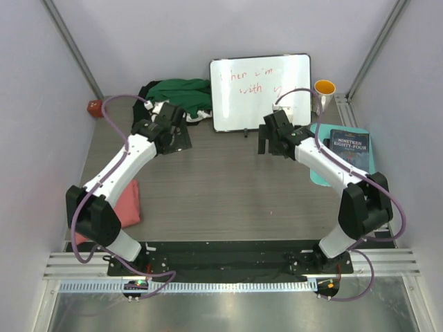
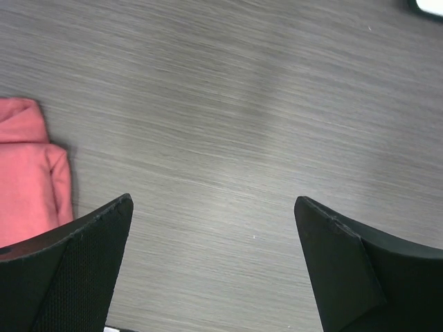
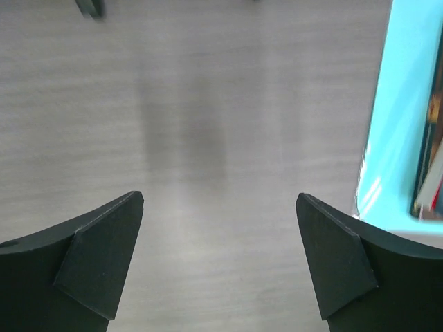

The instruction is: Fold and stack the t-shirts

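Note:
A crumpled dark green t-shirt (image 1: 181,93) lies in a pile at the back of the table, with bits of a white t-shirt (image 1: 165,109) and a black t-shirt (image 1: 148,90) showing at its left edge. A folded salmon pink t-shirt (image 1: 129,203) rests near the left arm's base, and its corner (image 2: 28,173) also shows in the left wrist view. My left gripper (image 1: 174,135) (image 2: 213,207) hovers open over bare table, just in front of the pile. My right gripper (image 1: 270,142) (image 3: 220,200) is open too, over bare table below the whiteboard. Neither holds anything.
A whiteboard (image 1: 260,93) with red writing stands at the back centre. An orange-rimmed mug (image 1: 324,88) stands at the back right. A book (image 1: 349,148) lies on a teal mat (image 1: 320,166) (image 3: 398,124) on the right. A small red ball (image 1: 94,106) sits far left.

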Available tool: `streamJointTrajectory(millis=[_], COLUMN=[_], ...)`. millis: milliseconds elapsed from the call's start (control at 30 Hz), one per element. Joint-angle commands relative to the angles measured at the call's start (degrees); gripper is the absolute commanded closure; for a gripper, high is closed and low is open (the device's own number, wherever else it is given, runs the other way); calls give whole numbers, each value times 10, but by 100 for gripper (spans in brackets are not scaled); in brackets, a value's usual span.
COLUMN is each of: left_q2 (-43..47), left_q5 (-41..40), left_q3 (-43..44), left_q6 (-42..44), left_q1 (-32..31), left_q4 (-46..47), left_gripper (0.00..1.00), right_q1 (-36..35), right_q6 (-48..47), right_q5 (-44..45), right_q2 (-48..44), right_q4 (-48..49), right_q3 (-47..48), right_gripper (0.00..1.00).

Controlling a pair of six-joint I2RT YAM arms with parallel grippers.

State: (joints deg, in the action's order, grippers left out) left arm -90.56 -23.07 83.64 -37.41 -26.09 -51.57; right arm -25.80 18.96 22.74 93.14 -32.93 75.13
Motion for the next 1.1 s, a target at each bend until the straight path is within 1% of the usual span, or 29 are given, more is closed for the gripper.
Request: streamJointTrajectory(millis=[0,133,333,400,533,567,600,633,667,700,767,833,900,933,1000,1067], left_q2=[35,45,90,95,80,71,65,59,49,46,56,73,102,110,120,114], left_q5=[5,7,31,24,29,32,34,36,38,39,43,45,50,54,66,74], left_q3=[-19,-29,-101,-108,-87,-80,-72,-54,-42,-31,-18,-42,-71,-101,-123,-128], left_q6=[9,1,-1,6,11,14,15,16,17,19,22,27,30,32,35,40], left_q1=[31,34,35,37,52,53,55,57,58,58,58,57,58,59,60,65], left_q4=[33,34,89,102,100,97,96,89,79,68,56,70,90,117,139,161], left_gripper=[0,0,0,0,0,0,0,0,0,0,0,0,0,0,0,0], right_q1=[-2,-14,-15,-16,-7,-1,18,33,49,89,118,130,131,137,154,192], right_q6=[67,60,35,19,-20,-26,-32,-41,-39,-36,-26,-30,-41,-41,-31,-16], right_q5=[-3,28,70,83,105,110,112,96,84,63,9,9,18,22,-9,-39], right_q2=[-90,-138,-212,-210,-155,-120,-104,-90,-56,-42,-12,29,63,70,71,64], right_q4=[-19,-26,-8,-7,-9,-11,-11,-8,-6,1,21,31,38,40,59,87], right_q3=[-59,-80,-133,-137,-102,-69,-52,-35,-2,11,50,75,101,106,100,69], right_gripper=[1,0,0,1,1,0,0,0,0,3,4,5,1,0,0,0])
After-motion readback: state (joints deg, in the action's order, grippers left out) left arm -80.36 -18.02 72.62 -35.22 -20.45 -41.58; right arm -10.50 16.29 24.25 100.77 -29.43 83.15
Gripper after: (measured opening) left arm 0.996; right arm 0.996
